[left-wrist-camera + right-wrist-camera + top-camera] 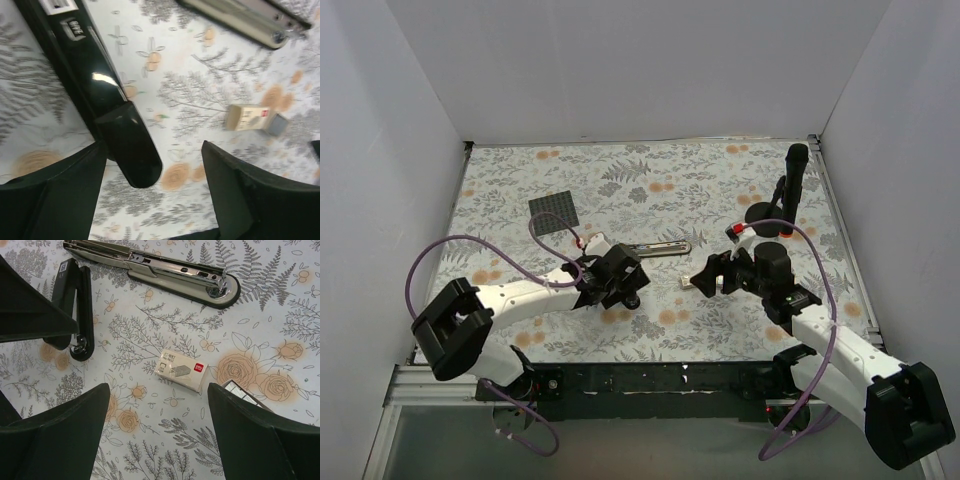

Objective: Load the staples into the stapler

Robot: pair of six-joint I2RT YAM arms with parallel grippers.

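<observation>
Looking down from above, the stapler (660, 247) lies swung open near the middle of the floral worktop (510, 180). Its silver channel points right, and a separate black stapler is mostly hidden under the left hand (628, 285). The right hand (703, 280) hangs just right of the stapler, beside a small whitish box (687, 283). A black stand (790, 190) rises farther right.

From the left wrist, the left fingers (55, 200) are spread and pinch nothing. The black stapler's rounded tip lies between them. The box and the grey staples (276, 125) sit side by side to the right of the stapler.

From the right wrist, the right fingers (260, 440) are also spread, empty, above the box. The staples lie just beside one finger.
</observation>
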